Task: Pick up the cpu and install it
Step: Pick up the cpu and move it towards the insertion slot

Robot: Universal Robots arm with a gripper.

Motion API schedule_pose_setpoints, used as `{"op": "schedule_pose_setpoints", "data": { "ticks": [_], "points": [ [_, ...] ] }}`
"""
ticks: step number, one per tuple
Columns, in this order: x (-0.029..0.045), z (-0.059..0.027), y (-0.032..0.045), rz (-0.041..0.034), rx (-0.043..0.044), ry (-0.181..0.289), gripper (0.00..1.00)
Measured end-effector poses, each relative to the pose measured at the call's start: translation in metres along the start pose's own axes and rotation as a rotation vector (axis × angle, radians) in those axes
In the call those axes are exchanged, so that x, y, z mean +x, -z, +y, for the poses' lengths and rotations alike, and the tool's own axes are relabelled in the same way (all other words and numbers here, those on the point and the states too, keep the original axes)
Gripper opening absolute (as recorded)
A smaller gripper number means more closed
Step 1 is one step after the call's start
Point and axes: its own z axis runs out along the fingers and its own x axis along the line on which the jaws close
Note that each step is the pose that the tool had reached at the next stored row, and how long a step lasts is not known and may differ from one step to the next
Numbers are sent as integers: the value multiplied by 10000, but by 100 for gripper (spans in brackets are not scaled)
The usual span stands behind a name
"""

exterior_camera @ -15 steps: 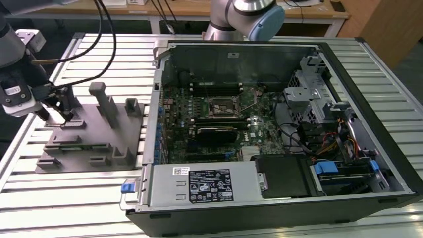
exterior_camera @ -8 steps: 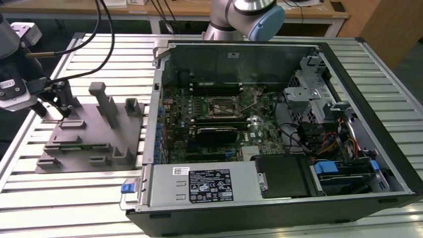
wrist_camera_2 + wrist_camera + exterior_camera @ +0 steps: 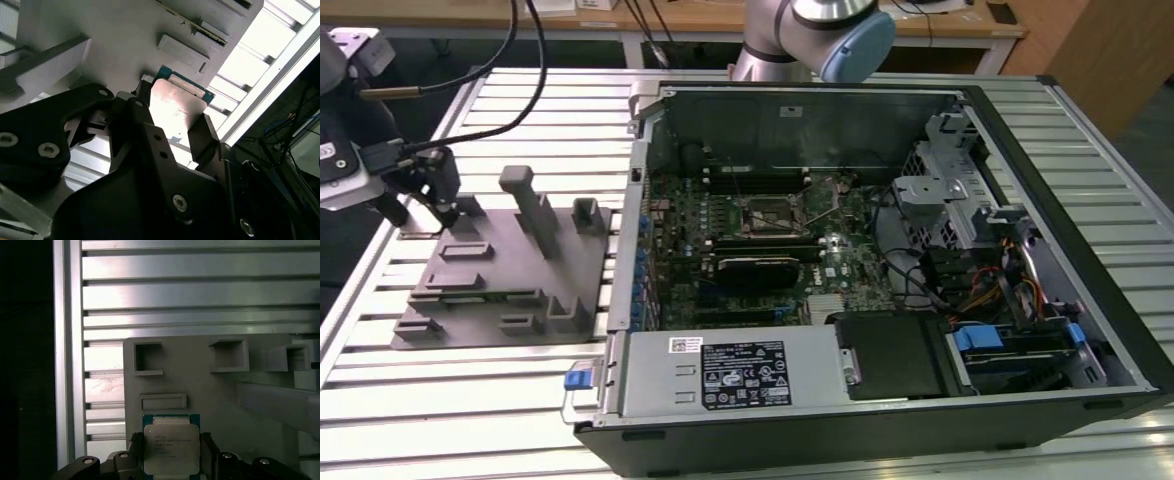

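Your slatted bench (image 3: 494, 90) carries the open computer case (image 3: 787, 110) and, toward the bench edge on the exterior view's left, a grey fixture plate (image 3: 494, 290). Over that plate's far corner, nearest the bench edge, the pincer (image 3: 175, 112) is part open, its jaws set against two opposite sides of the cpu (image 3: 171, 445). The cpu is held flat above the plate, metal top up. The grip looks centred to me; lift straight and level so neither side slips and the plate's posts are cleared.
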Motion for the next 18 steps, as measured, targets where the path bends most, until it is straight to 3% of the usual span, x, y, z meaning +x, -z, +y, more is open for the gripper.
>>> {"op": "schedule_pose_setpoints", "data": {
  "ticks": [18],
  "points": [
    [-12,22,429,-178,-10,8,54]
  ]
}}
